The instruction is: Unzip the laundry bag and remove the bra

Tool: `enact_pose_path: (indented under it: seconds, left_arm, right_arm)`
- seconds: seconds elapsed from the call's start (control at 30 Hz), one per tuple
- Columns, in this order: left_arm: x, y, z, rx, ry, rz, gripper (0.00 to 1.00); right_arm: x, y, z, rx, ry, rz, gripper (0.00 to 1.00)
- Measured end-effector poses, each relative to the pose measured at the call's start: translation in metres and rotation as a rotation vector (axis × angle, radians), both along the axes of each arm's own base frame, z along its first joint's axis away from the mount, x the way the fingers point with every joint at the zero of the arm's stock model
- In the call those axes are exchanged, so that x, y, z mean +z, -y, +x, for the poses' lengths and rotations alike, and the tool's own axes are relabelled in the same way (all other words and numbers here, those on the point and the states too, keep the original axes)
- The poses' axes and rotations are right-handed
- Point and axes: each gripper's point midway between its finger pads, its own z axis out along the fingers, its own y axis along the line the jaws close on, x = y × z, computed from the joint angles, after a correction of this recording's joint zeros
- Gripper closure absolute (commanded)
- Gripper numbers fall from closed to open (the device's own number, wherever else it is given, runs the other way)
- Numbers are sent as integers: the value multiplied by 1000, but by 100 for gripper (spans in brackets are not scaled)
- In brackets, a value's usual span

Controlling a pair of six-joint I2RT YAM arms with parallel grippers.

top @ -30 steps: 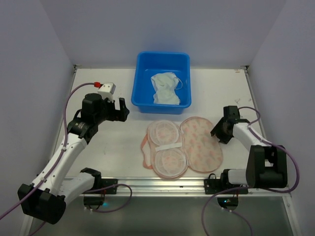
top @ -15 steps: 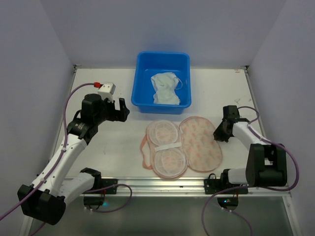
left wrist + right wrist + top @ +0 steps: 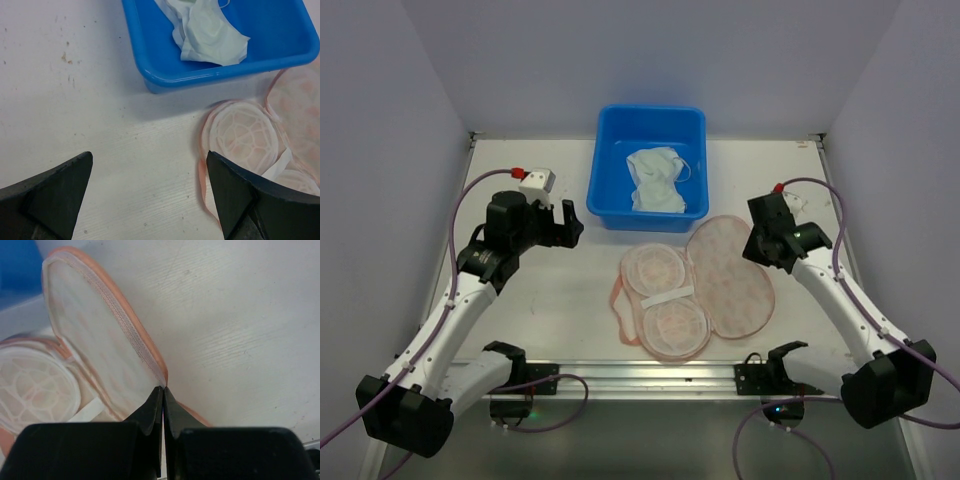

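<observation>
The laundry bag (image 3: 732, 285) lies opened out at the table's middle, its cream orange-printed half on the right and two round mesh cups (image 3: 666, 298) on the left. My right gripper (image 3: 755, 253) is shut on that half's pink edging (image 3: 150, 352), at the bag's (image 3: 95, 340) right side, and holds the edge well off the table. The pale bra (image 3: 657, 178) lies crumpled inside the blue tub (image 3: 605, 130). My left gripper (image 3: 567, 224) hangs open over bare table left of the bag (image 3: 245, 132), nothing between its fingers. The left wrist view also shows the bra (image 3: 210, 30).
The blue tub (image 3: 200, 80) stands at the back centre, just beyond the bag. Grey walls close in the table on the left, right and back. A metal rail with both arm bases runs along the near edge (image 3: 640, 375).
My right gripper has shut on the bag's right edge and risen toward the back, lifting that edge. The bag has shifted slightly right. The left arm has not moved.
</observation>
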Motion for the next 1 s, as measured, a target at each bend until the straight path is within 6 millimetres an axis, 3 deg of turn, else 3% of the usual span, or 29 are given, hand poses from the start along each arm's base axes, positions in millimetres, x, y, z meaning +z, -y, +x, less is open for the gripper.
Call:
enact_pose_path:
  seconds: [0.2, 0.53, 0.73, 1.0]
  left_arm:
    - [-1, 0, 0, -2, -2, -1, 0]
    - [-3, 1, 0, -3, -7, 0, 0]
    - [-4, 1, -1, -4, -10, 1, 0]
    - [-7, 0, -2, -4, -17, 3, 0]
  right_arm:
    - [27, -31, -18, 132, -3, -28, 100]
    - [52, -106, -43, 372, -2, 40, 100]
    - [52, -159, -58, 517, -41, 96, 100]
    - [35, -221, -66, 630, -100, 172, 100]
